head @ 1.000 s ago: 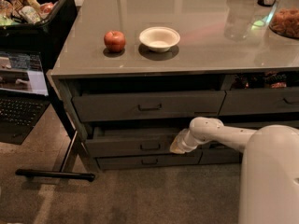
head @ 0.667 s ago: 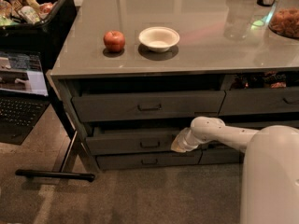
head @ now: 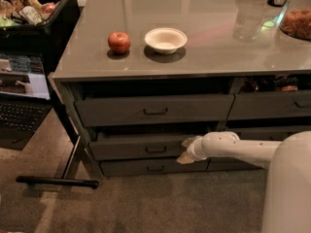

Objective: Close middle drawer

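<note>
Middle drawer (head: 131,148): second row down under the surface (head: 204,57), left-hand stack, between the top drawer (head: 154,109) and bottom drawer (head: 146,167). It is pulled out slightly, with a thin strip of the inner box showing above the front. The loop handle (head: 156,149) is centred and nothing is on it. The tool (head: 185,151) is below the surface's front edge, at the right end of that drawer front. It is released, tips spread, gripping nothing, and looks to be in contact with the front. The white arm (head: 238,147) comes in from the right. On the surface's left part are an apple (head: 119,42) and a bowl (head: 165,39), standing apart.
</note>
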